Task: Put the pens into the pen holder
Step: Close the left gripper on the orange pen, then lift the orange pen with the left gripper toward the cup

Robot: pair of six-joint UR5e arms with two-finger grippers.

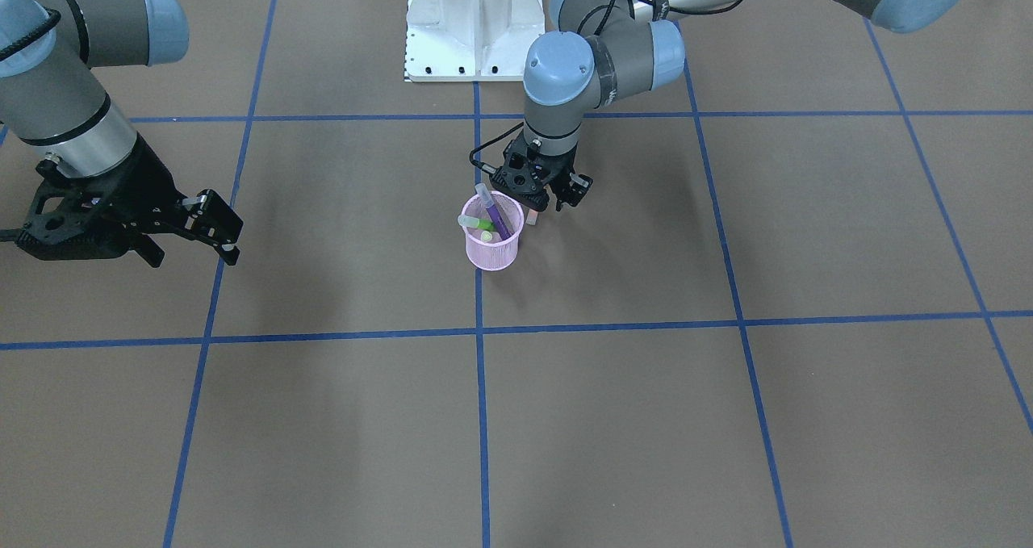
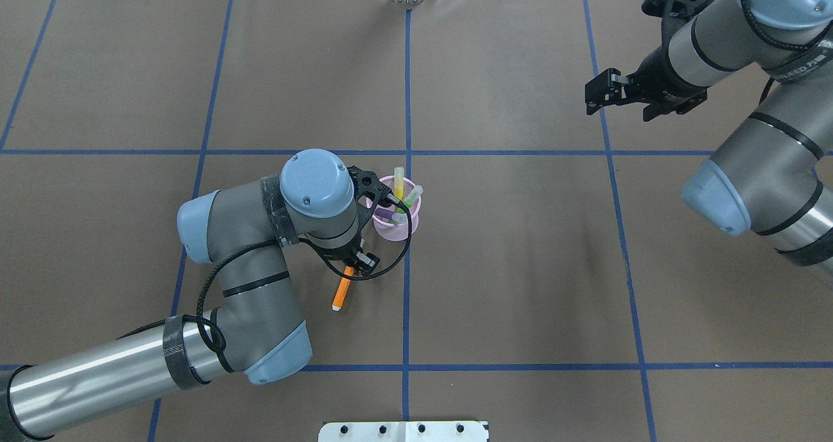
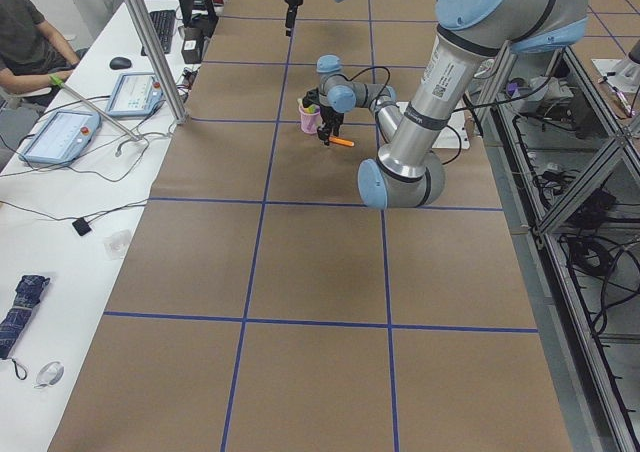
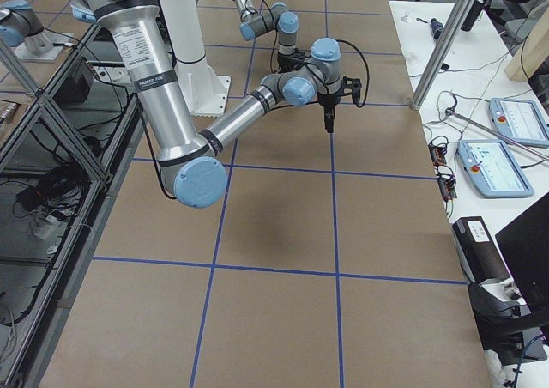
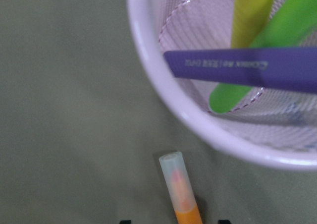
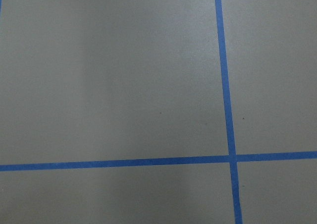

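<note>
Left gripper (image 2: 353, 269) jaws straddle orange pen (image 2: 341, 292), beside pen holder (image 2: 394, 234).

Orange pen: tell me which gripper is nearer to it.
Left. The left gripper hangs right over the orange pen's capped end, beside the pen holder; the right gripper is far off, well beyond the holder.

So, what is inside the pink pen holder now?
Three pens lean in the pen holder: purple pen, green pen, yellow pen. The orange pen is outside, beside it. The pens cover part of its floor.
</note>
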